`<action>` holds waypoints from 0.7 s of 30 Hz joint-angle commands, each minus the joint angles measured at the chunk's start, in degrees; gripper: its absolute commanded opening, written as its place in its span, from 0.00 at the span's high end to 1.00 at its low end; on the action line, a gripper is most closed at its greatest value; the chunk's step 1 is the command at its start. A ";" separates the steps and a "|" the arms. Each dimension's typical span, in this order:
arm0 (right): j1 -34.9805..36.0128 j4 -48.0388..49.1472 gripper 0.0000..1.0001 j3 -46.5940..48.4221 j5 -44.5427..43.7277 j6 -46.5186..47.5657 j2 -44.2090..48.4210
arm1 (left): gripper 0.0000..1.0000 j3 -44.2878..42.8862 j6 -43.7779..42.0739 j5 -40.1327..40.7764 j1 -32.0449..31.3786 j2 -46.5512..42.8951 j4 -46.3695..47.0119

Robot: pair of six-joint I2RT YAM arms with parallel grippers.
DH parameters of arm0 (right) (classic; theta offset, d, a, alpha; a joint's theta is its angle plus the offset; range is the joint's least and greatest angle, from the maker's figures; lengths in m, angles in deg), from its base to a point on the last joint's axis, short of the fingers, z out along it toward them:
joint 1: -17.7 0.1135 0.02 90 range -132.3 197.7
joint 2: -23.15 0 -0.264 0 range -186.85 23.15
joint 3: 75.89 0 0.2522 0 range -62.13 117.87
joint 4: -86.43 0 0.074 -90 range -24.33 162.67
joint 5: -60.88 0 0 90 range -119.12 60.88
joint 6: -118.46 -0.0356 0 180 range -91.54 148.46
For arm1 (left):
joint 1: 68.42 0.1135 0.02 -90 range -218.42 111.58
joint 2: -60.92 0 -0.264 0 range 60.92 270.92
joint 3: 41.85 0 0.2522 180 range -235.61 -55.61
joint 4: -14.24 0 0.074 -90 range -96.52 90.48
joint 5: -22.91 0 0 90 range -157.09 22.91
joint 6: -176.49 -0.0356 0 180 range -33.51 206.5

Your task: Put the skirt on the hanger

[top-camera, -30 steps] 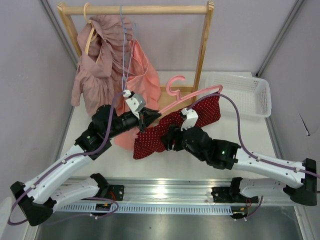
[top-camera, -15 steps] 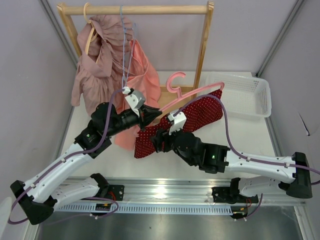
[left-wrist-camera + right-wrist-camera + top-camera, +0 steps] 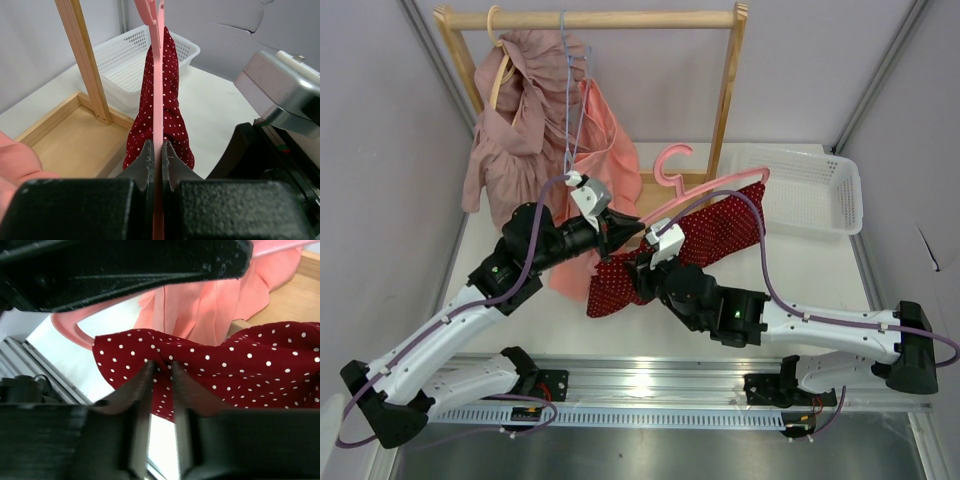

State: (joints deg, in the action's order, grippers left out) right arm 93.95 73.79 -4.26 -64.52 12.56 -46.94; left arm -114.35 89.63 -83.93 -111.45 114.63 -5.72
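The dark red polka-dot skirt (image 3: 715, 232) hangs draped along the thin pink hanger (image 3: 692, 194), which slants above the table from lower left to upper right. My left gripper (image 3: 632, 229) is shut on the hanger's lower end; in the left wrist view the hanger (image 3: 157, 75) runs straight out from between the jaws with the skirt (image 3: 165, 100) behind it. My right gripper (image 3: 632, 272) is closing on a fold of the skirt's lower left edge (image 3: 210, 365), close under the left gripper (image 3: 125, 265). The hanger's pink end (image 3: 75, 330) shows beside it.
A wooden rack (image 3: 728, 95) at the back holds a dusty-pink garment (image 3: 520, 120) and a salmon-pink garment (image 3: 605, 150) on a light blue wire hanger (image 3: 567, 80). A white basket (image 3: 810, 185) stands at back right. The two arms are close together mid-table.
My right gripper has moved left along the skirt's lower edge toward the left gripper, closing on the cloth. The left arm and hanger have barely moved.
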 commanded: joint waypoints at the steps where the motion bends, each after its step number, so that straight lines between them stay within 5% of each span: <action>1: 0.57 3.36 0.81 2.07 -1.17 0.52 0.04 | 1.00 -4.10 1.61 -0.91 -0.30 -0.36 4.79; 6: 2.58 3.01 1.00 2.87 -1.52 -0.01 0.30 | 1.00 -4.36 1.70 0.14 -0.30 0.16 5.58; 12: 6.19 1.87 0.99 3.92 -5.20 0.17 0.21 | 1.00 -4.54 1.96 2.50 -0.30 1.04 5.84; 16: 5.49 -0.15 0.87 4.01 -5.57 -0.10 2.84 | 1.00 -5.07 1.87 5.40 -0.30 1.13 5.76; 21: 4.79 -4.36 0.43 4.53 -5.56 -0.27 7.41 | 1.00 -5.68 1.87 8.93 -0.22 0.87 7.51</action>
State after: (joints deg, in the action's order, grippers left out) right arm 99.10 71.35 -2.87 -67.90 12.26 -43.59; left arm -115.88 90.64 -78.48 -111.45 116.32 -6.03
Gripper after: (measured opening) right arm 0.518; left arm 0.038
